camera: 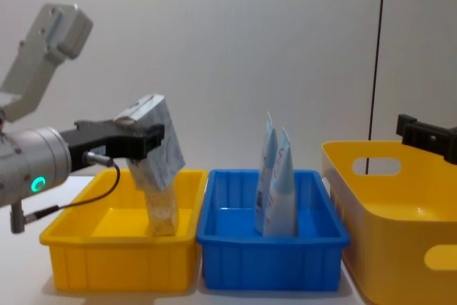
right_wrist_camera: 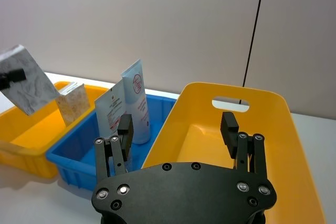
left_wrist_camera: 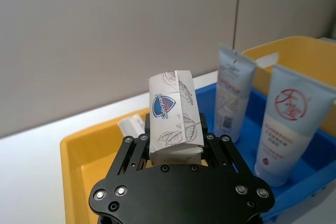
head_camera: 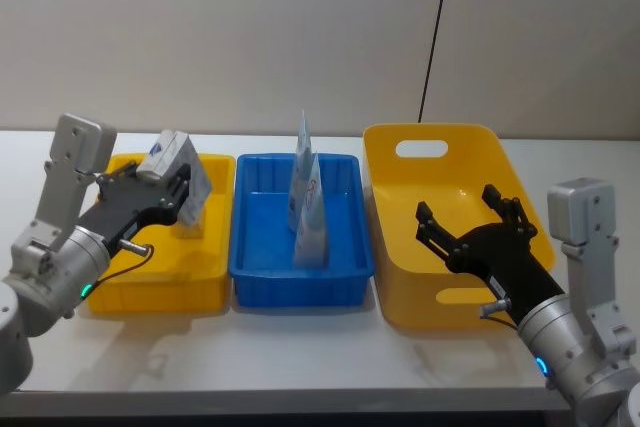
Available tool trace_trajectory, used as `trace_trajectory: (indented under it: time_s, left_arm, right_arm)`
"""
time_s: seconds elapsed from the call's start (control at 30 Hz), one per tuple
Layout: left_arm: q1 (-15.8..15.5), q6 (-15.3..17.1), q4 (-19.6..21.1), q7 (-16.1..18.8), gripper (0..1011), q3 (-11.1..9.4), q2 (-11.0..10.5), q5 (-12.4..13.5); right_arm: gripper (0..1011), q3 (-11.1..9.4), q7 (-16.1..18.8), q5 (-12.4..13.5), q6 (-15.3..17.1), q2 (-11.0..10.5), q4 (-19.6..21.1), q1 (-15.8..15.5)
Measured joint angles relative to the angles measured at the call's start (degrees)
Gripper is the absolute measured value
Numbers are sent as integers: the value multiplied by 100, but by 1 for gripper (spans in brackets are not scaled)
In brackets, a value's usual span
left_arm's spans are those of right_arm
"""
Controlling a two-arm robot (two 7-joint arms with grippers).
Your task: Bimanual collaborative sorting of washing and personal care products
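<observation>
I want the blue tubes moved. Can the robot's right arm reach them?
Probably yes. The right gripper hovers open over the big yellow bin, next to the blue bin, and nothing covers the upright pale-blue pouches.

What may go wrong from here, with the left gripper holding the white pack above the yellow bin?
1. The left gripper grips the white pack tilted and near one end, so it may twist or slip out.
2. The small beige box stands in the left yellow bin, right under the pack, so lowering the pack may knock it over.
</observation>
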State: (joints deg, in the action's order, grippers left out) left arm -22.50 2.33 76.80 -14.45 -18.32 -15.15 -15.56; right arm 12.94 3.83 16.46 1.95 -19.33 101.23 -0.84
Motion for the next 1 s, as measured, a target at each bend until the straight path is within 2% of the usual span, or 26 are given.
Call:
trace_trajectory:
  time_s: [0.37,1.0]
  left_arm:
    - [101,-292,575,-729,378,-17,-379,-171]
    - [172,-616,1309,-2181,378,-171,-1040,-752]
  right_arm:
    - [1002,0,0,0,0,0,0,0]
    - [1002,0,0,0,0,0,0,0]
